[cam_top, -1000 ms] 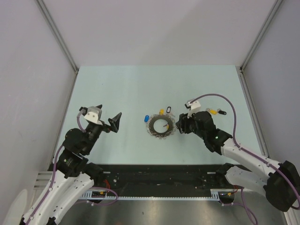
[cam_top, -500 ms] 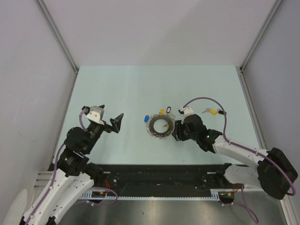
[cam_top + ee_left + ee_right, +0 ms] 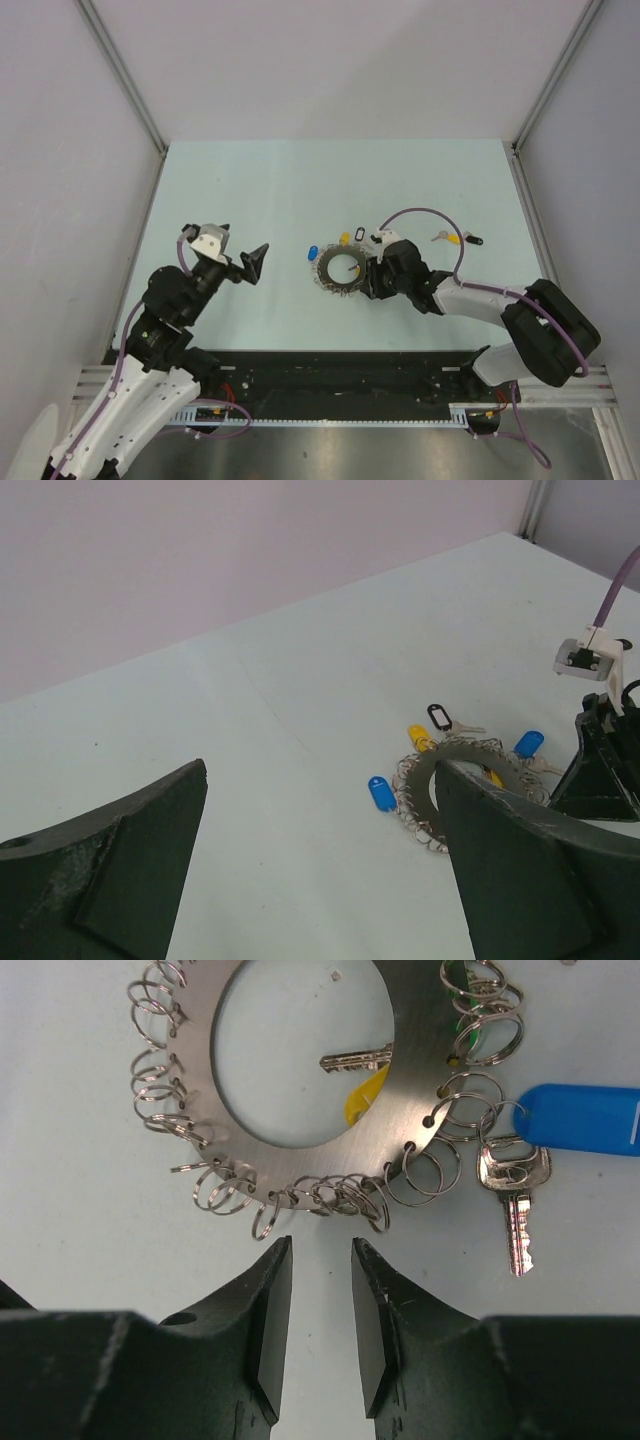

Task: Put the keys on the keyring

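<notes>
The keyring (image 3: 342, 268) is a flat grey metal ring edged with small wire loops, lying mid-table. Blue (image 3: 312, 252), yellow (image 3: 345, 238) and black (image 3: 360, 233) keys lie round it. My right gripper (image 3: 368, 282) sits at its right edge. In the right wrist view the fingertips (image 3: 320, 1245) stand a narrow gap apart just short of the keyring's (image 3: 300, 1168) loops, with nothing between them. A blue-headed key (image 3: 585, 1120) hangs on a loop at the right. My left gripper (image 3: 243, 244) hovers wide open and empty to the left, and its view shows the keyring (image 3: 425, 785).
Two loose keys, yellow (image 3: 455, 239) and black (image 3: 472, 240), lie to the right of the keyring, beyond the right arm's purple cable (image 3: 420, 213). Grey walls close in the pale table on three sides.
My right gripper has slid left up to the keyring's edge while its jaws narrowed. The left arm shifted slightly and stayed open.
</notes>
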### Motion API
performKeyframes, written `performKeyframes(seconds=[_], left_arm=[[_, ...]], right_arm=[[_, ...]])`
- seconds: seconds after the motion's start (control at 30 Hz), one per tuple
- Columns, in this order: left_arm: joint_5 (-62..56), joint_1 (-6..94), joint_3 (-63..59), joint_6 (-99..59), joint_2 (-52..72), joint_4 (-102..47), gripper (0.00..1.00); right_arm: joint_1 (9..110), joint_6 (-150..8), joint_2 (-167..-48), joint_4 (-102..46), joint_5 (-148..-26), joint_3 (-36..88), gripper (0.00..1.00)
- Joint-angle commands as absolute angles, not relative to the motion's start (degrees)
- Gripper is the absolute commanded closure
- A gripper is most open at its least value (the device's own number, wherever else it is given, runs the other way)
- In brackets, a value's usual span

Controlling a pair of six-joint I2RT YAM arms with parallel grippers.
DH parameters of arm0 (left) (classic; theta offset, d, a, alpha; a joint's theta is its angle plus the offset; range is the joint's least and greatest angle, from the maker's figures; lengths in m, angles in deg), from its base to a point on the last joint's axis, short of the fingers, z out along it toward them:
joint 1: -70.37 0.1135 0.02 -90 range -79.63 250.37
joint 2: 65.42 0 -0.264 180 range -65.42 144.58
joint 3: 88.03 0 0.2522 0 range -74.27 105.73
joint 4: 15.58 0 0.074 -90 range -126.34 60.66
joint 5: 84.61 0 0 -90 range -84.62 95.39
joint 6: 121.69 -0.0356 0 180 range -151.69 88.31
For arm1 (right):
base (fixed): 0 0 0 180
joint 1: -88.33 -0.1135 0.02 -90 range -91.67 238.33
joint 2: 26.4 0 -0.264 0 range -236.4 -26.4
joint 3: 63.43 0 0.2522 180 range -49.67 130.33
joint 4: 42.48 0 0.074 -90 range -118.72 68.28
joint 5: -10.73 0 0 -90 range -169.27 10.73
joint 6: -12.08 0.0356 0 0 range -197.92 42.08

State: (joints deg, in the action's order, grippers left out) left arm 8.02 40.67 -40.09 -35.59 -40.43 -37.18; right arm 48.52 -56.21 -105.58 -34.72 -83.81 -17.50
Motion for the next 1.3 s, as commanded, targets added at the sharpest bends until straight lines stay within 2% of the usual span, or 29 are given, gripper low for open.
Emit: performKeyframes(seconds=[0.0, 0.57, 0.67, 0.73, 0.9, 1.13, 1.23, 1.27], left_arm=[[6.7, 41.1, -39.46, -34.94, -39.85, -35.94, 0.0], [5.91, 41.1, -39.55, -34.95, -39.32, -35.85, 0.0], [5.91, 41.1, -39.64, -35.03, -39.23, -35.94, 0.0], [4.52, 41.19, -39.64, -35.03, -39.23, -35.85, 0.0], [3.98, 41.19, -39.46, -35.12, -38.88, -35.94, 0.0], [2.84, 41.1, -39.46, -35.12, -38.35, -35.94, 0.0], [2.49, 41.19, -39.37, -35.12, -38.09, -36.11, 0.0], [2.48, 41.19, -39.29, -35.03, -38.0, -36.2, 0.0]], right_arm=[[49.3, -58.05, -108.57, -40.58, -84.9, -16.27, 0.65], [49.84, -62.19, -117.01, -44.19, -85.77, -14.69, 0.66], [49.4, -62.63, -116.32, -43.06, -86.04, -14.69, 0.76], [49.13, -62.89, -115.35, -42.17, -86.04, -14.6, 0.89], [49.22, -65.44, -110.08, -36.82, -87.09, -13.99, 1.0], [49.13, -69.13, -105.15, -30.66, -87.79, -13.28, 0.99], [49.05, -70.27, -105.68, -26.38, -89.02, -12.32, 0.79], [49.04, -70.36, -105.94, -25.04, -89.29, -11.88, 0.69]])
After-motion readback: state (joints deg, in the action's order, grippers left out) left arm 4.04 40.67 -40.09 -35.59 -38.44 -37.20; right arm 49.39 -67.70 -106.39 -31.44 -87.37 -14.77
